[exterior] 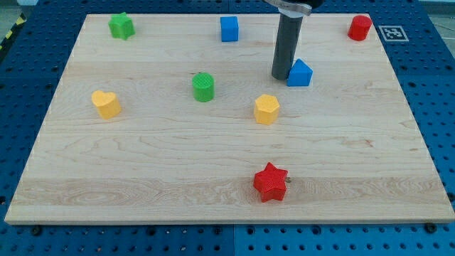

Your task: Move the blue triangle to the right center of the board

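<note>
The blue triangle (300, 73) lies on the wooden board (142, 163), right of centre in the upper half. My tip (281, 77) stands on the board just at the triangle's left side, touching or nearly touching it. The dark rod rises from there to the view's top edge.
A blue cube (229, 29) sits at top centre, a green star (121, 26) at top left, a red cylinder (360, 28) at top right. A green cylinder (203, 87), a yellow heart (106, 104), a yellow hexagon (266, 109) and a red star (271, 183) lie lower down.
</note>
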You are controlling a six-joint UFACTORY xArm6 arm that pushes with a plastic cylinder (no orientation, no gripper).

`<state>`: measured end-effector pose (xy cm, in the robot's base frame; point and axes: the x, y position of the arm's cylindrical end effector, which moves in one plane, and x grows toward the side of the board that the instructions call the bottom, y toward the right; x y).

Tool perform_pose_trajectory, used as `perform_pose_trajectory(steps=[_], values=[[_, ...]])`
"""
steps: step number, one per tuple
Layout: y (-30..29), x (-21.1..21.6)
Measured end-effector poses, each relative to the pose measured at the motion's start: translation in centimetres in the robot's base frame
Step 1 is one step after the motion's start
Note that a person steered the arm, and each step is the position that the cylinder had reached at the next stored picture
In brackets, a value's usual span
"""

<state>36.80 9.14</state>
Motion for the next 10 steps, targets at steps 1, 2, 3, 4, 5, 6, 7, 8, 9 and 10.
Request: perform_pose_trajectory(steps=[1,2,3,4,5,6,7,8,9,10], values=[[1.8,0.0],[1.8,0.0],[3.1,0.2],[3.9,0.3],[4.2,0.4],[4.5,1.1],[5.0,1.1],[7.3,1.1],[9.5,1.1],[10.7,1.1]])
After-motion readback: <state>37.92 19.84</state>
